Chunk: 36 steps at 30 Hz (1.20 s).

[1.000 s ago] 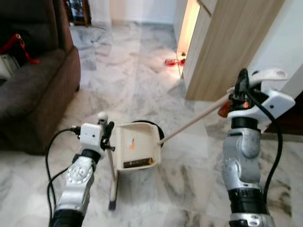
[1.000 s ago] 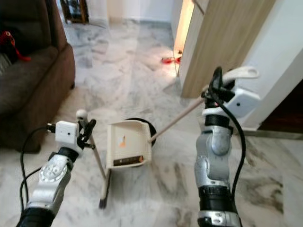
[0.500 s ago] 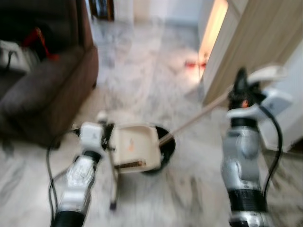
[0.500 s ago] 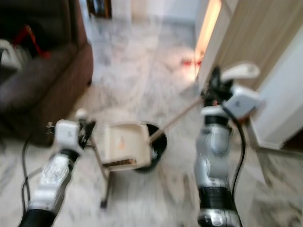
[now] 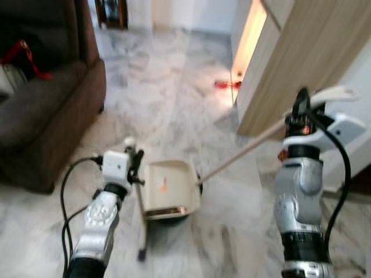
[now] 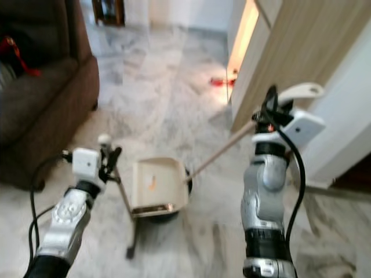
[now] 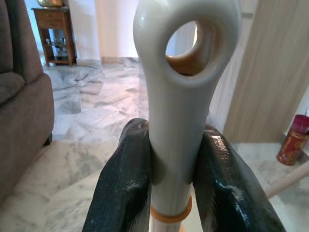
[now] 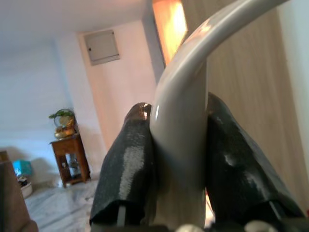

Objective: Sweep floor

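Ahead, on the marble floor (image 5: 168, 81), the left hand (image 5: 134, 166) is clamped on the white handle (image 7: 181, 87) of a broom, its two black fingers (image 7: 126, 188) pressed against either side of the shaft just below the hanging hole. A cream dustpan stands upright in front of the robot, pan face tilted toward the camera, with a small orange mark on it and a dark round shape on the floor just behind its lower edge. The right hand (image 5: 301, 110) is closed on the curved pale grip of the dustpan (image 5: 240, 152), whose long wooden stick slants down and leftward until it meets the pan's right edge. To the left, a brown sofa (image 5: 40, 110) sits close by, with a red strap (image 5: 24, 53) lying on its cushion. To the right, a wooden panel (image 5: 295, 52) and a white wall crowd the right arm. Farther off, a small red thing (image 5: 227, 84) lies on the floor by the lit gap beside the panel, and a wooden cabinet (image 7: 54, 29) stands at the far wall.
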{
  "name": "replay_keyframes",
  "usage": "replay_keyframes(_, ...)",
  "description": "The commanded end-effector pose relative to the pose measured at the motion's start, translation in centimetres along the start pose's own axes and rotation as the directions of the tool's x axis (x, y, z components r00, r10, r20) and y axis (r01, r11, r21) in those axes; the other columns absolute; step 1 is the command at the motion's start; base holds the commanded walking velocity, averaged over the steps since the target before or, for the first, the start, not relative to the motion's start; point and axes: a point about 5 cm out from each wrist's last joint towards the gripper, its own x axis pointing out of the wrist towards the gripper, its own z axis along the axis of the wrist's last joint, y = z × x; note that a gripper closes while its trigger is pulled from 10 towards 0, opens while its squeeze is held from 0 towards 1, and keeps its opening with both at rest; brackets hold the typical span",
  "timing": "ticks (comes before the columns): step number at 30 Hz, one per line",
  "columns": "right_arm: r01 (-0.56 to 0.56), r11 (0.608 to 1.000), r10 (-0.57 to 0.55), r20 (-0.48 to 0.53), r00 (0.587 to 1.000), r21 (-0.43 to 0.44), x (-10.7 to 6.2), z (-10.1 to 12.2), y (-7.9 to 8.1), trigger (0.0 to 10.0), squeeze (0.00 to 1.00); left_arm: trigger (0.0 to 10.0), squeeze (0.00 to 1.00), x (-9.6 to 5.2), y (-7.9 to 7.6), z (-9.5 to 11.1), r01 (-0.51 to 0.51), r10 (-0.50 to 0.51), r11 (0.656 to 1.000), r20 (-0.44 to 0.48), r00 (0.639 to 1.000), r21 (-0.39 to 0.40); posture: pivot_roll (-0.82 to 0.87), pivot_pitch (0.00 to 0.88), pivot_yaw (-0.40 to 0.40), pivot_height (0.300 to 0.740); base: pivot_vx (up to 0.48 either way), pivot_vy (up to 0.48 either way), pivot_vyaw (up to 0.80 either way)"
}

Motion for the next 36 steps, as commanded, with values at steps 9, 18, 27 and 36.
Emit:
replay_keyframes(9, -0.01, 0.998, 0.005, 0.078, 0.997, 0.056, 0.8, 1.7, 1.1, 10.0, 0.0, 10.0, 0.0, 0.2, -0.1, 1.2, 0.021, -0.02, 1.0, 0.051, 0.998, -0.001, 0.26, 0.07, -0.123, 0.74, 0.231, 0.0, 0.0)
replay_keyframes(18, -0.022, 0.998, 0.015, 0.123, 0.992, 0.058, 1.1, 2.6, 1.7, 10.0, 0.0, 10.0, 0.0, 0.0, -0.2, 1.2, 0.027, -0.027, 1.0, 0.05, 0.998, -0.001, 0.26, 0.072, -0.129, 0.74, 0.0, 0.0, 0.0)
replay_keyframes(27, -0.048, 0.998, 0.042, 0.167, 0.985, 0.034, 1.2, 3.3, 2.7, 10.0, 0.0, 10.0, 0.0, -0.3, -0.2, 1.3, 0.027, -0.027, 1.0, 0.052, 0.998, 0.0, 0.26, 0.078, -0.131, 0.74, 0.0, 0.0, 0.0)
replay_keyframes(36, -0.244, 0.969, 0.233, 0.186, 0.955, 0.04, -1.1, 3.1, 7.7, 10.0, 0.0, 10.0, 0.0, -0.3, -0.4, 1.3, 0.039, -0.039, 0.999, 0.052, 0.998, 0.001, 0.25, 0.083, -0.13, 0.74, 0.0, 0.0, 0.0)
